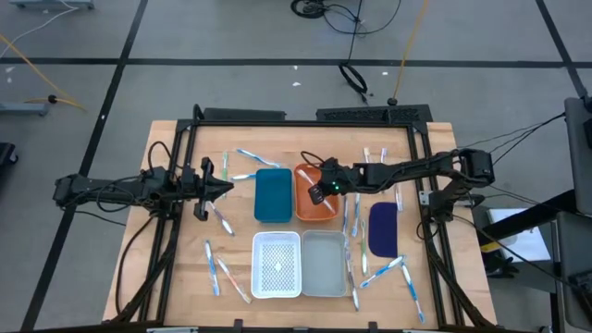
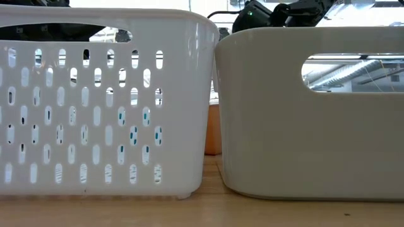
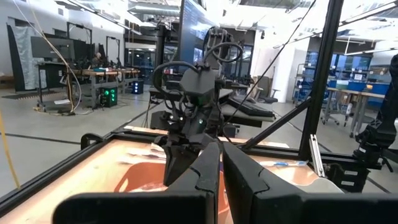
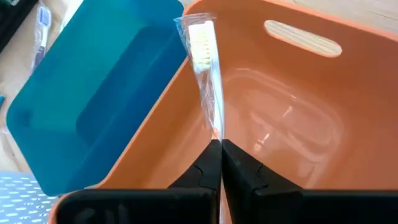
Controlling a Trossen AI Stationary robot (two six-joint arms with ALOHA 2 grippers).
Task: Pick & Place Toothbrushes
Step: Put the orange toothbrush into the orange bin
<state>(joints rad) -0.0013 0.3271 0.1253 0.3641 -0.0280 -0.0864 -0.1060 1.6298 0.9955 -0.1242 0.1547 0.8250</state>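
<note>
Nearest you, the right hand (image 4: 221,144) is pinched shut on a clear-wrapped, white-bristled toothbrush (image 4: 205,68) near its middle, bristle head pointing away over the rim of the shallow orange plastic tray (image 4: 292,124). That tray is your landmark. The teal plastic tray (image 1: 272,194) sits just beside it; the perforated white tray (image 1: 277,264) and the plain grey tray (image 1: 324,264) lie on its near side.

Treat the held toothbrush as a light, stiff stick in slippery film. Even a grip near the middle may let it swing or slide, so release it low inside the orange tray.

Farther from the orange tray, loose wrapped toothbrushes (image 1: 218,218) lie scattered flat on the wooden counter (image 1: 176,277), on both flanks and along the far edge. Take each across the middle of its handle, where it balances; the film may crumple under the fingers.

Beyond the teal tray, the left hand (image 1: 222,189) waits closed and empty above the counter. The dark blue oblong pad (image 1: 383,228) lies on the opposite side.
</note>
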